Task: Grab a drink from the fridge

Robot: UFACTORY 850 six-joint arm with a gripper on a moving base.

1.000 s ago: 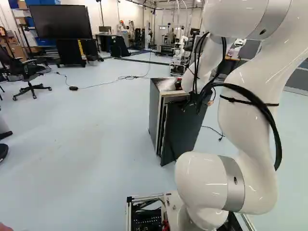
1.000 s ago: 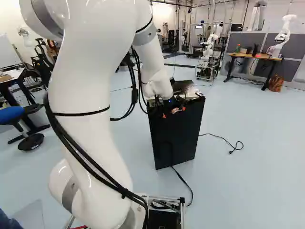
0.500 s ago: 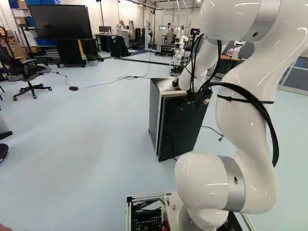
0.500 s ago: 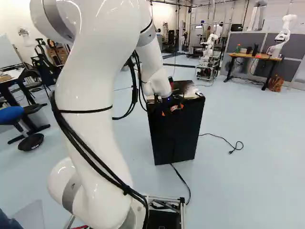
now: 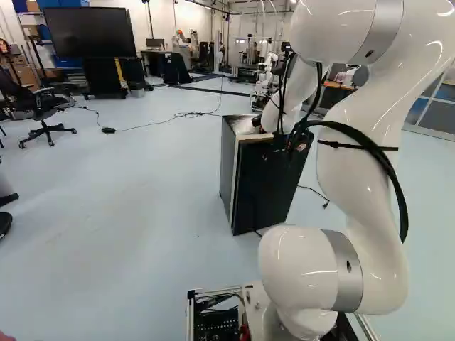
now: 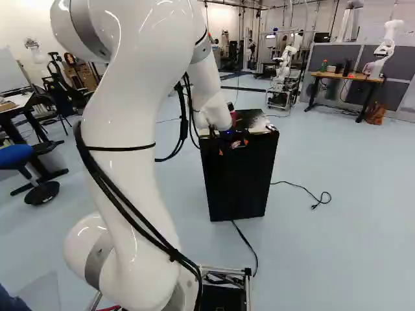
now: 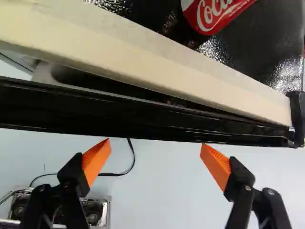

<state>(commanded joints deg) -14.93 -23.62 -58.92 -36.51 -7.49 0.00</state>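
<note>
Base stationary over the last second; the joint and the room hold their places in both base views. The arm has reached farther ahead, and the fridge door has swung inward with it: its lower near corner stood clear of the fridge a second ago and now sits almost against it.

Wrist view: a thin wedge of gap remains between door and pale front rim, wider toward the left of the scene, narrowing to the hinge at the right. Door not fully shut.

Claw: open, fingers well apart, nothing between them. It is on the near side of the door, by its top edge; whether it touches cannot be told.

Drink: cola bottle with a red label on top of the fridge, beyond the rim, out of the grip.

Interpretation: closing step, nearly finished, probably by pushing. With a bottle already on top, the inside of the fridge seems no longer needed. Next: seat the door, back off, lift over the rim, come down astride the bottle. Risk: a hard shove could jolt the fridge and topple the bottle.
</note>
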